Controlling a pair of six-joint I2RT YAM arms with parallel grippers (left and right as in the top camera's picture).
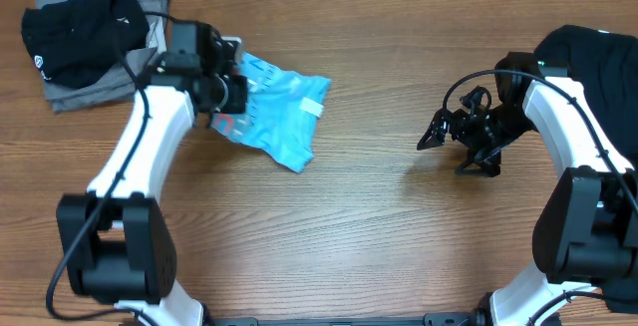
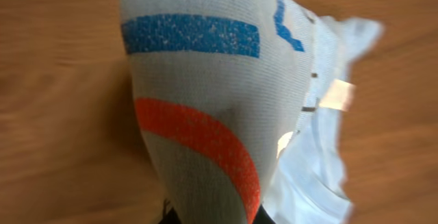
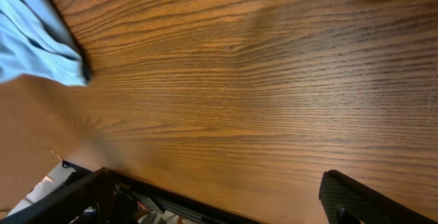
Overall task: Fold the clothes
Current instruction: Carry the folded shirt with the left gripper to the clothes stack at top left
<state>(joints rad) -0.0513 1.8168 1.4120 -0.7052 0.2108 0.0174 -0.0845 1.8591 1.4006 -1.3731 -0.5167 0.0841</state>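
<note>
the light-blue t-shirt (image 1: 284, 112) is carried folded up above the wooden bench (image 1: 359, 226), left of its middle, one edge drawn up towards the left end effector (image 1: 237, 95), whose jaws are together, clamped on a bunch of the fabric. in the left wrist view the cloth (image 2: 205, 114) fills the picture: a fine ribbed knit that reads nearly white up close, printed with a speckled blue bar and a curved orange-red stripe, the looser folds spilling to the right, where a small white tag (image 2: 337, 94) shows. the right end effector (image 1: 444, 145) hangs over bare wood well apart from the shirt, its jaws spread wide and holding nothing; its wrist view shows two dark fingers (image 3: 366, 202) at the lower edge and a corner of the blue fabric (image 3: 37, 42) far off. a large black garment (image 1: 598, 62) sits at the right edge behind that arm. at the far left corner a folded black garment (image 1: 80, 32) rests on a grey garment (image 1: 100, 92).
</note>
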